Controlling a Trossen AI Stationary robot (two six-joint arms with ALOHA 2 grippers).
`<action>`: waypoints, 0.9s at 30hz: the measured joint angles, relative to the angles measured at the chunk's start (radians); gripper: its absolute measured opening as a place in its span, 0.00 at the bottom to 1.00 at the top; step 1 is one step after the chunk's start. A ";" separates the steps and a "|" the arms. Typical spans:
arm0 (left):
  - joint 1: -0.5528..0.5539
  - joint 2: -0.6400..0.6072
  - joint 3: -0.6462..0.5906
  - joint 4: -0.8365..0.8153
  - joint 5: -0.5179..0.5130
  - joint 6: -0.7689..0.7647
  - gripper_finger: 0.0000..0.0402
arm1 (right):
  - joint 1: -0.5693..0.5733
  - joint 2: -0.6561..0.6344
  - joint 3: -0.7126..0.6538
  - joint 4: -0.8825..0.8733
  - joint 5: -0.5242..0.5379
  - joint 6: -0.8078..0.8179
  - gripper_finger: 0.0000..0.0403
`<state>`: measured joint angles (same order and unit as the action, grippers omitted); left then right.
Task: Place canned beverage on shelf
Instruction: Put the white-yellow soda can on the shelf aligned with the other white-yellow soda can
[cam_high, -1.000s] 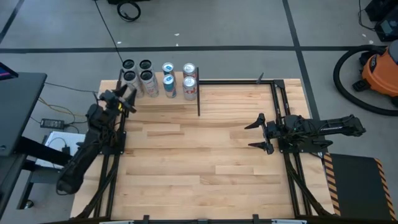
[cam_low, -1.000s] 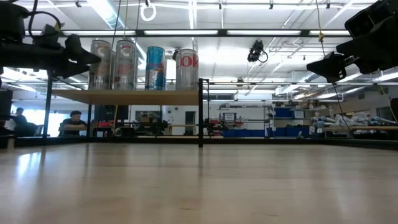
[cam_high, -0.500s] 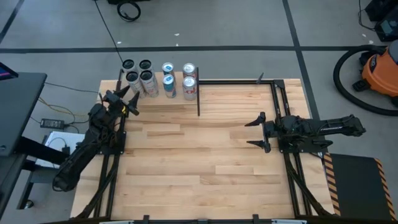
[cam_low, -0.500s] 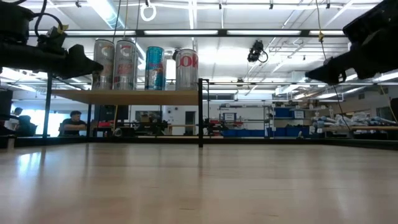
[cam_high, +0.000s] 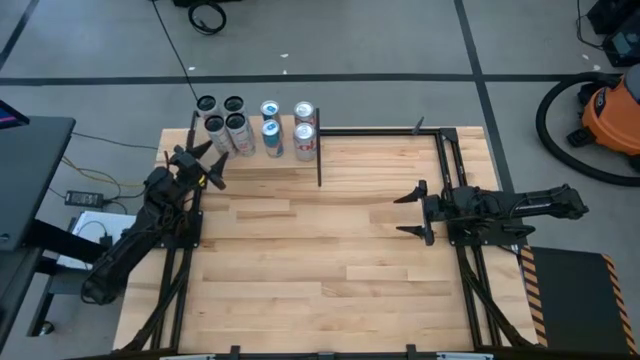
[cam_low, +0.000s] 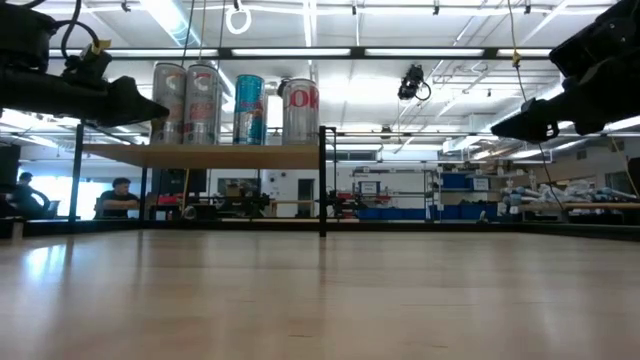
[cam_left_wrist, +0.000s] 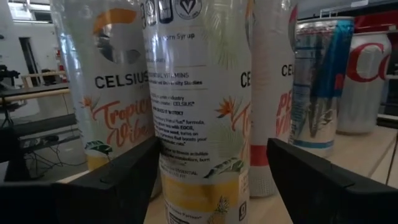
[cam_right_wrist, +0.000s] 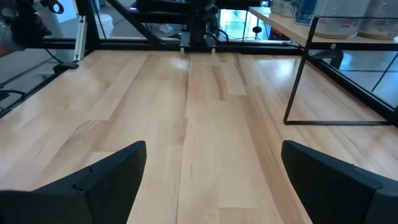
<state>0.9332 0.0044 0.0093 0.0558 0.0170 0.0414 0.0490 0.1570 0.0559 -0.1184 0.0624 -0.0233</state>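
Observation:
Several canned beverages (cam_high: 238, 130) stand upright on their bases on the shelf (cam_high: 275, 165), a raised pale-wood panel at the table's far left. The low view shows them in a row (cam_low: 202, 100) on the shelf (cam_low: 200, 155). My left gripper (cam_high: 215, 165) is open and level, just in front of a white Celsius can (cam_left_wrist: 199, 93). Its fingers (cam_left_wrist: 118, 180) frame that can in the left wrist view, short of it. My right gripper (cam_high: 405, 213) hangs open over the table's right half, holding nothing.
A black upright rod (cam_high: 320, 160) marks the shelf's right end, and thin black rods (cam_right_wrist: 298, 81) frame the space beneath it. Bare planked tabletop (cam_high: 320, 250) lies between the two arms. An orange vacuum (cam_high: 610, 110) sits on the floor beyond the table.
My left gripper has rolled about its own axis and flattened out level, swinging slightly toward the table's right, still open in front of the cans. My right gripper's fingertips have dipped a little. The front-left Celsius can has shifted slightly right; the other cans have hardly moved.

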 joint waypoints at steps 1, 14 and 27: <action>-0.003 0.000 0.000 -0.001 0.000 0.000 0.74 | 0.000 0.000 0.000 0.000 0.000 0.002 0.95; -0.017 0.005 -0.005 0.112 0.004 0.112 0.74 | 0.000 0.000 0.000 0.019 -0.003 0.002 0.95; -0.087 0.003 -0.004 0.147 0.000 0.148 0.74 | -0.014 -0.003 -0.029 0.093 -0.004 0.003 0.95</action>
<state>0.8458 0.0074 0.0055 0.2031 0.0167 0.1892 0.0352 0.1539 0.0272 -0.0259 0.0582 -0.0204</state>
